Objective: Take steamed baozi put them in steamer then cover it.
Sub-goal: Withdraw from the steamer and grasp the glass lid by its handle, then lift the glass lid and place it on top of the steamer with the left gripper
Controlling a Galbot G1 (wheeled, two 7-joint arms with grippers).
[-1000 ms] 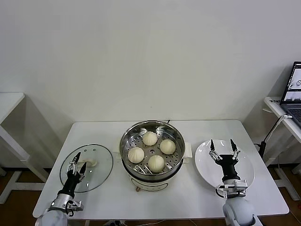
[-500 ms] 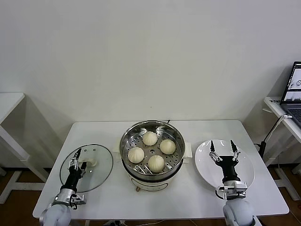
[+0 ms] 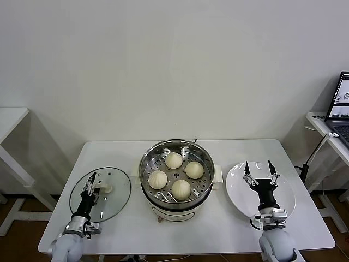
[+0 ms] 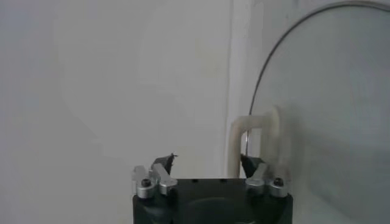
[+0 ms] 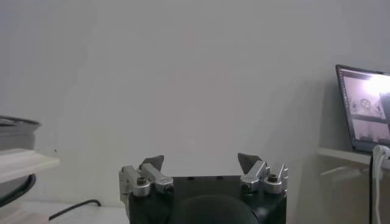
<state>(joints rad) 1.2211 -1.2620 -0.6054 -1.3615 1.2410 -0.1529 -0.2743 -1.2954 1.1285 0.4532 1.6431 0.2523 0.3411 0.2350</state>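
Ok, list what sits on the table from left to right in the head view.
Left gripper at the cover → steamer holding four steamed baozi → white plate with the right gripper over it.

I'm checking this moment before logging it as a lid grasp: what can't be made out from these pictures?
- Head view: whether the left hand has closed on the cover handle; too small there.
- Left wrist view: the handle lies beside one fingertip, contact unclear; the frame edge cuts off most of the cover.
- Right wrist view: the plate under the open right hand is out of frame; the steamer is cut off at the edge.
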